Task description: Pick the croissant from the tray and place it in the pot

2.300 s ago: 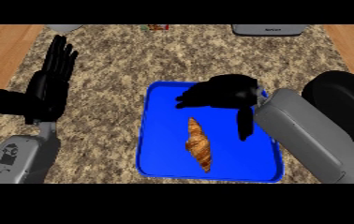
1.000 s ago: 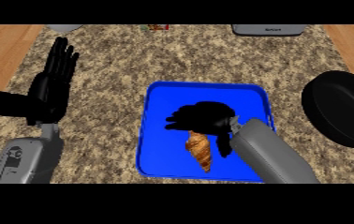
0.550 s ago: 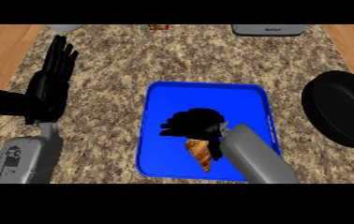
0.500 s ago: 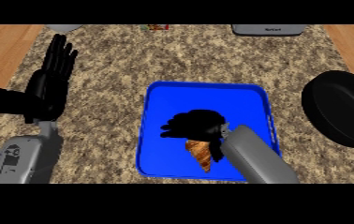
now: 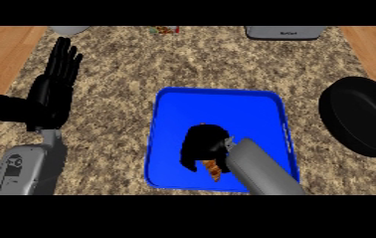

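Observation:
A blue tray [image 5: 220, 102] lies in the middle of the granite counter. The brown croissant [image 5: 213, 170] lies in its near half; only its lower tip shows. My right hand [image 5: 201, 145] covers the rest of it, fingers curled down round the pastry. The black pot [image 5: 356, 115] stands at the right edge, partly cut off by the view. My left hand [image 5: 53, 92] rests open at the left, fingers pointing up, well away from the tray.
A grey appliance [image 5: 285, 32] sits at the back right edge of the counter. A pale bowl-like object [image 5: 70, 30] and a small colourful item [image 5: 164, 30] show at the back. Wooden floor flanks the counter on both sides.
My right hand has come down from above the tray's far half onto the croissant and curled its fingers round it, hiding most of the pastry. The left hand has not moved.

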{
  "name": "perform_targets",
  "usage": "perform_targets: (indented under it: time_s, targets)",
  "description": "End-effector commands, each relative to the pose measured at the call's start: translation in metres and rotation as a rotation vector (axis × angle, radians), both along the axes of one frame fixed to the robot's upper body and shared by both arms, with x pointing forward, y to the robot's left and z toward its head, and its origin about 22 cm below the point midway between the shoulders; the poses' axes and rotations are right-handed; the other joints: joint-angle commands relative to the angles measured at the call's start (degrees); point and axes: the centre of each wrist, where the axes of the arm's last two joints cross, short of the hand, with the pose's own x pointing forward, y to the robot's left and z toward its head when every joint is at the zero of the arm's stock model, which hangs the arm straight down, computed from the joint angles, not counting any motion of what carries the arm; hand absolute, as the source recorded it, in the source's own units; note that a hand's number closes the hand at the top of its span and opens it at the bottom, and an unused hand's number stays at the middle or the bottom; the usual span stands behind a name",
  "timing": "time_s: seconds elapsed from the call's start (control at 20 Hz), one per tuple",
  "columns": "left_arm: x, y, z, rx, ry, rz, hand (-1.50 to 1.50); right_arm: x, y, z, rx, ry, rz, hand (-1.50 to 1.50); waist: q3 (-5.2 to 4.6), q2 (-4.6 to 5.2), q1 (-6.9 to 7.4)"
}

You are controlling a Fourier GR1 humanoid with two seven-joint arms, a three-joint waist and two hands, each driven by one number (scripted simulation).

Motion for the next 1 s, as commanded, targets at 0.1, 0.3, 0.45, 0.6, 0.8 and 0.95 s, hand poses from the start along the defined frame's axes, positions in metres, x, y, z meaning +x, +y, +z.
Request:
perform_targets:
  time_s: [0.1,0.3,0.45,0.6,0.8,0.95]
  targets:
    - [0.007,-0.002,-0.005,-0.001,0.002,-0.011,0.0,-0.017,0.011,-0.011,0.046,0.005,0.004,1.5,0.37,0.66,-0.24]
    - [0.011,-0.002,0.015,0.002,0.002,0.006,0.0,-0.008,-0.011,0.013,0.114,-0.118,-0.045,1.5,0.38,0.58,-0.56]
    - [-0.009,0.008,-0.005,0.001,0.0,0.018,0.0,0.002,-0.014,0.013,0.131,-0.161,-0.467,1.5,0.4,0.42,-0.13]
    - [-0.005,0.009,-0.004,0.008,0.012,0.038,0.0,0.026,-0.037,0.027,0.098,-0.215,-0.862,1.5,0.34,0.37,-1.84]
    - [-0.002,0.004,0.001,0.004,0.001,0.003,0.0,0.041,-0.047,0.053,0.164,-0.286,-1.253,1.5,0.39,0.43,-0.41]
    - [-0.002,-0.003,-0.006,0.009,0.002,-0.015,0.0,0.055,-0.039,0.094,0.295,-0.408,-1.475,1.5,0.34,0.45,0.89]
